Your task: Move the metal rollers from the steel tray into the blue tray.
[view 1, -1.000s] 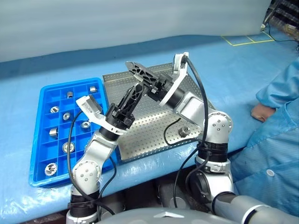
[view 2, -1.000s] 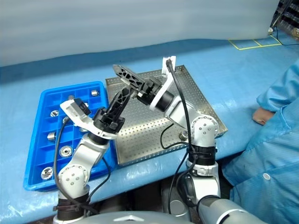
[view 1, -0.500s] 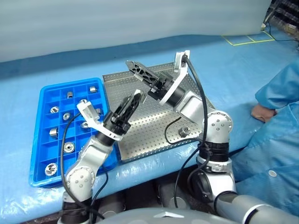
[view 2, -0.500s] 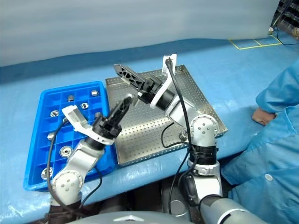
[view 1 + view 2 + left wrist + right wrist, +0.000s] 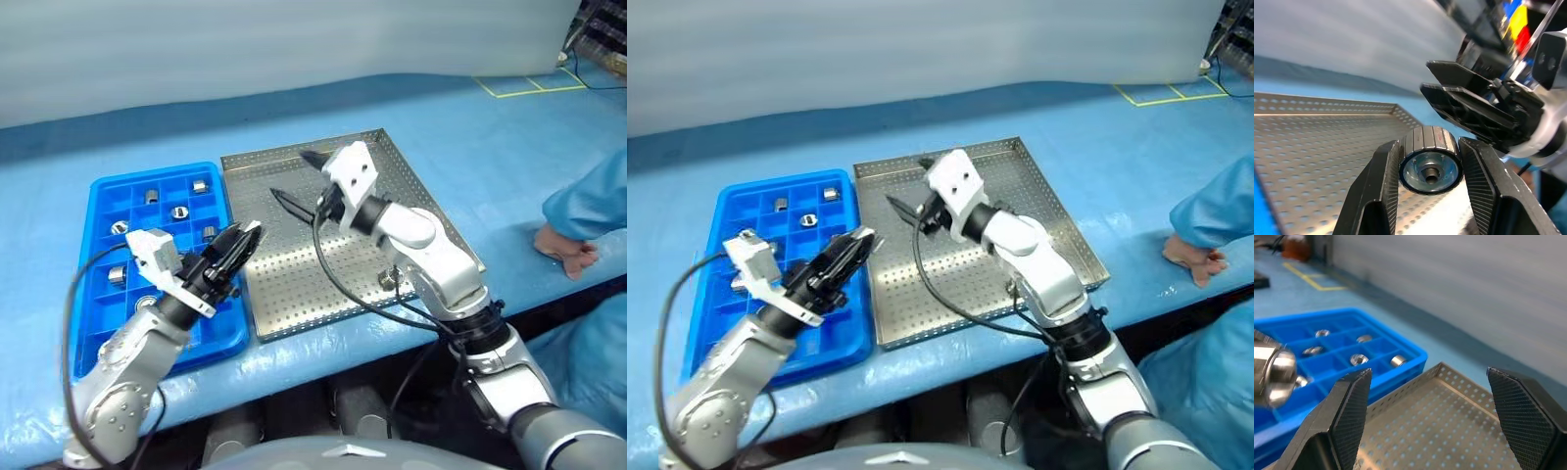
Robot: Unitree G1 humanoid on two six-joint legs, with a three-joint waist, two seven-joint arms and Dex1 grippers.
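Note:
My left gripper is shut on a metal roller, whose hollow end faces the left wrist camera. It hovers over the seam between the blue tray and the steel tray. Several rollers lie in the blue tray's compartments. Another roller rests near the steel tray's front edge, partly behind my right arm. My right gripper hangs open above the steel tray's rear half, with nothing between its fingers.
A person in a blue coat rests a hand on the blue table cover at the right. Yellow tape marks show at the far right corner. The steel tray's left half is bare.
My left gripper has swung left and down from over the steel tray to the blue tray's edge, keeping the roller. My right gripper has rolled over and sunk lower.

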